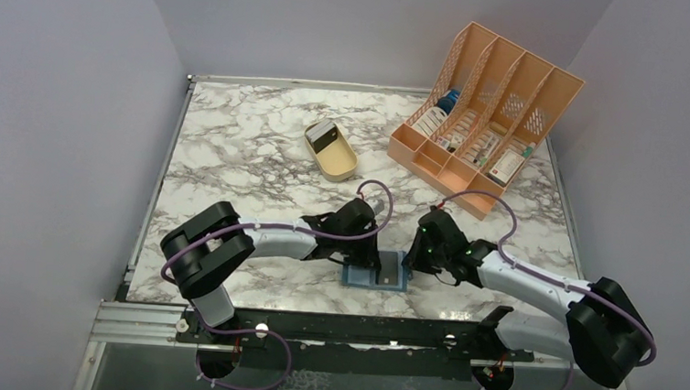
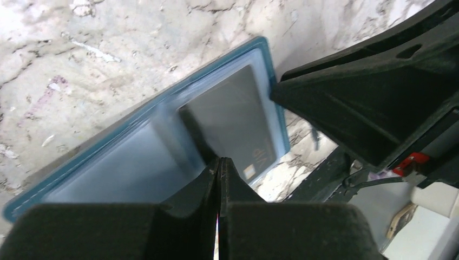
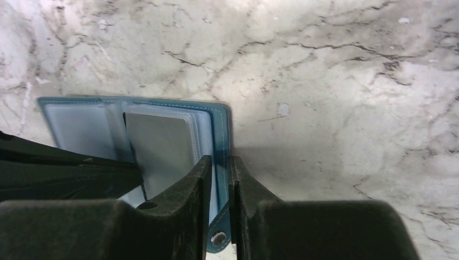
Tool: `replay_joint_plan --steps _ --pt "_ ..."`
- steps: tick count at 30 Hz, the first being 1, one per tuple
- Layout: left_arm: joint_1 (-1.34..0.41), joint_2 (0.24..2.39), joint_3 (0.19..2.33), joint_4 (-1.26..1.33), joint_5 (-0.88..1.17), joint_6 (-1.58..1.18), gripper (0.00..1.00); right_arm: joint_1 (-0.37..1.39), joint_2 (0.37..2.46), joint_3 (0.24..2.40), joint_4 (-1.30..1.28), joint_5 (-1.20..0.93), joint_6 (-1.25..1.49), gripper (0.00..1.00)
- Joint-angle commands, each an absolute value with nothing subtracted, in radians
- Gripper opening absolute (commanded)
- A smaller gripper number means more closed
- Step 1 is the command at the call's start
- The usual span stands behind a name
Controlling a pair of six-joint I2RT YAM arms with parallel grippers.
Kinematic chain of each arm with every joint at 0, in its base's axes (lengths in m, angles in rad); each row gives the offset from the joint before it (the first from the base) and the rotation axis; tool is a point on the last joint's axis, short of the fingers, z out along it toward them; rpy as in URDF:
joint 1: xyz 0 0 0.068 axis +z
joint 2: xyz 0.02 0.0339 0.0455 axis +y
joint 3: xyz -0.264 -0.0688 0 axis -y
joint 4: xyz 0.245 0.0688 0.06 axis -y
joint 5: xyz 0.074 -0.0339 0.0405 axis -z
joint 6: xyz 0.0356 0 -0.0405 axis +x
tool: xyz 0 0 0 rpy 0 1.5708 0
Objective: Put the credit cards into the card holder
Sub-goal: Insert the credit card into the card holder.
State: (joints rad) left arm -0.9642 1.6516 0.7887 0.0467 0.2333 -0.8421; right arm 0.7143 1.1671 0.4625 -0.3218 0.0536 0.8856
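**Card holder lying open between the two grippers**

The card holder [image 1: 374, 277] is laid open on the marble table [image 1: 253, 152], close to the near edge and about midway between the two arms. Its pale blue pocketed faces are turned upward, and a teal border is seen all round them. One dark grey card [image 2: 238, 122] is seen flat in a pocket on the right half of the holder, its face dulled behind the clear sleeve.

The left gripper [image 2: 219, 165] is closed, with its fingers pressed together and nothing seen between them. Its tips are set over the middle of the holder, just beside the near corner of the card — whether they press on the sleeve cannot be told.

The right gripper [image 3: 219, 165] is brought in from the right side. Its fingers are drawn nearly together, and the teal right edge of the holder is seen in the narrow gap between them, with a small metal snap visible just below the tips. The two grippers are near each other, at the middle and right edge of the holder.

Further cards [image 1: 323, 135] — dark, with a pale face showing — are seen in the far end of the tan tray [image 1: 348, 166], well apart from the holder, toward the far middle of the table. An orange slotted file rack [image 1: 505, 87] is placed at the far right.
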Motion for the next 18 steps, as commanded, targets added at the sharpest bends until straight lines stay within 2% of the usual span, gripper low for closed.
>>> replay_joint_plan --steps 1,10,18 --pt "-0.967 1.604 0.791 0.102 0.230 -0.866 0.06 0.722 1.180 0.527 -0.310 0.106 0.844 0.17" --pt "-0.942 1.504 0.859 -0.072 0.025 -0.765 0.27 0.723 1.117 0.564 -0.387 0.104 0.819 0.30" --pt "-0.778 1.484 1.041 -0.310 -0.134 -0.507 0.48 0.722 1.008 0.565 -0.380 0.074 0.787 0.42"
